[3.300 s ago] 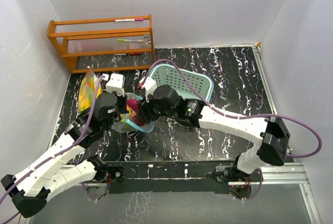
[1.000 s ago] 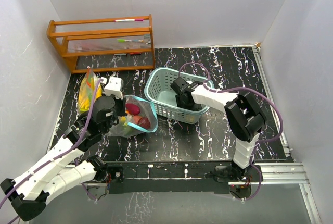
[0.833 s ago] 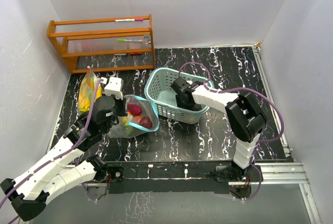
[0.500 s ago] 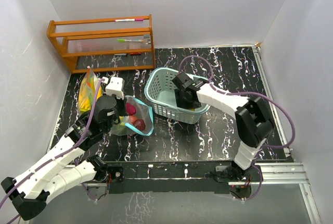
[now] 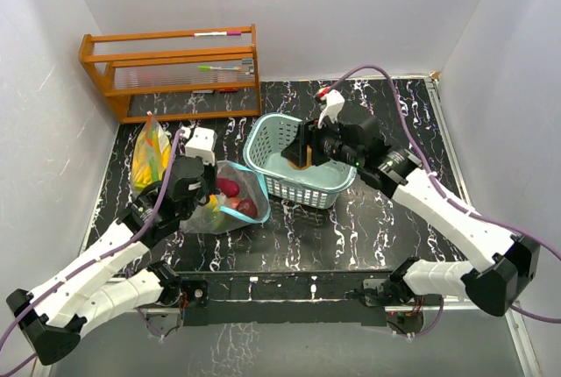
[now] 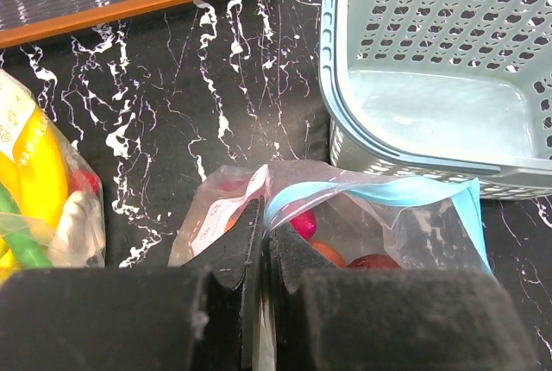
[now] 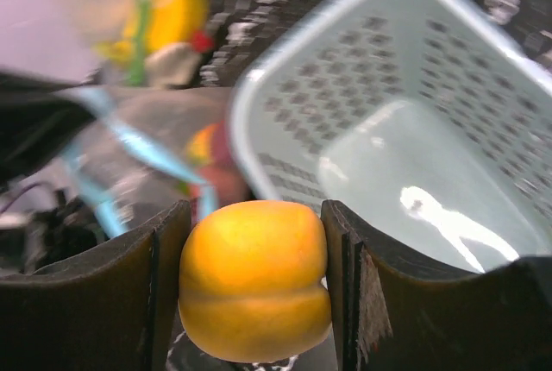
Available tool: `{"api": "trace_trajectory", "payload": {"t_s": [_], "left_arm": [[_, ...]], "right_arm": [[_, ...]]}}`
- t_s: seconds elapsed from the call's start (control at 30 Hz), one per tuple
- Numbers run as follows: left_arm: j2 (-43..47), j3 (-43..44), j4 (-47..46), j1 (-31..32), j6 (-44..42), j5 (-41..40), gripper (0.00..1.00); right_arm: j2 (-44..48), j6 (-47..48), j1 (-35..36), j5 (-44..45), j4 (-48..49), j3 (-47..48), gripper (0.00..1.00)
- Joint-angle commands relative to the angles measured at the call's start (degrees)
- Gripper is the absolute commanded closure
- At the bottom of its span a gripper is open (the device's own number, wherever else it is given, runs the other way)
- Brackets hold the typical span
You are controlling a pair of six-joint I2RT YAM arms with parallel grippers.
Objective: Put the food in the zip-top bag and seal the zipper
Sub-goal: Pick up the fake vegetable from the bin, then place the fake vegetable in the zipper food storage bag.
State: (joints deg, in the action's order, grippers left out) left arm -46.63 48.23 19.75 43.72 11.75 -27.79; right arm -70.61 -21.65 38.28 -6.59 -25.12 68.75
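Over the basket (image 5: 296, 189), right jaws clamp an orange fruit (image 7: 254, 280); the bag (image 6: 388, 224), rim pinched by left jaws, lies leftward.

Robotics lab cell: white walls (image 5: 351, 17) box in a black marbled table (image 5: 351, 237), left arm (image 5: 96, 263) and right arm (image 5: 447, 215) bolted to its rail (image 5: 289, 294).

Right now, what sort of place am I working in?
Probably a staged robot test booth, not a real kitchen: plain white walls box in a black marbled tabletop, and the props are toy food in a zip-top bag, a teal mesh basket and a wooden rack.
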Motion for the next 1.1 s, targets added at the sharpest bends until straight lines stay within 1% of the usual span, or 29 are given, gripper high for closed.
{"api": "trace_trajectory", "payload": {"t_s": [0.0, 0.1, 0.2, 0.3, 0.57, 0.67, 0.77, 0.8, 0.87, 0.9, 0.97, 1.03, 1.07], "left_arm": [[-0.88, 3.71, -1.14, 0.29, 0.63, 0.48, 1.0], [-1.37, 4.34, -0.98, 0.31, 0.95, 0.75, 1.0], [-1.56, 4.96, -0.57, 0.31, 1.18, 0.8, 1.0], [-1.32, 5.51, -0.02, 0.31, 1.49, 1.17, 1.0], [-0.16, 5.27, 0.74, 0.31, 2.57, 2.48, 1.0], [0.22, 4.68, 0.52, 0.31, 3.46, 3.32, 1.0], [0.79, 3.82, 0.05, 0.31, 5.17, 5.67, 1.0], [0.9, 3.61, -0.01, 0.31, 5.78, 6.38, 1.0], [1.31, 3.03, -0.34, 0.31, 6.61, 7.85, 1.0], [1.55, 2.75, -0.47, 0.3, 6.96, 8.2, 1.0], [1.87, 2.29, -0.73, 0.31, 7.43, 8.61, 1.0], [2.0, 1.92, -0.77, 0.3, 7.82, 9.14, 1.0], [2.0, 1.87, -0.7, 0.31, 7.92, 9.4, 1.0]], "right_arm": [[2.92, 5.25, 7.24, -13.9, 13.16, -2.21, 0.91], [1.85, 7.57, 14.37, -12.68, 14.39, -1.76, 0.91], [-1.41, 7.88, 17.93, -12.66, 14.91, -0.88, 0.91], [-4.23, 6.74, 18.91, -10.7, 15.8, -1.02, 0.91], [-10.22, 2.76, 18.93, 3.29, 22.96, -1.34, 0.91], [-13.2, 1.43, 18.92, 5.95, 26.18, -0.85, 0.91], [-17.07, 0.61, 19.82, 10.8, 25.17, 2.22, 0.9], [-18.39, 0.74, 20.58, 13.77, 24.0, 3.46, 0.87], [-20.54, 0.98, 22.14, 19.95, 22.0, 5.42, 0.69], [-21.22, 1.06, 22.96, 23.92, 21.74, 5.9, 0.58], [-21.81, 1.23, 24.37, 28.46, 22.05, 6.2, 0.41], [-21.86, 1.15, 25.06, 30.9, 22.21, 6.29, 0.21], [-21.79, 1.05, 25.09, 31.4, 22.19, 6.31, 0.07]]}}
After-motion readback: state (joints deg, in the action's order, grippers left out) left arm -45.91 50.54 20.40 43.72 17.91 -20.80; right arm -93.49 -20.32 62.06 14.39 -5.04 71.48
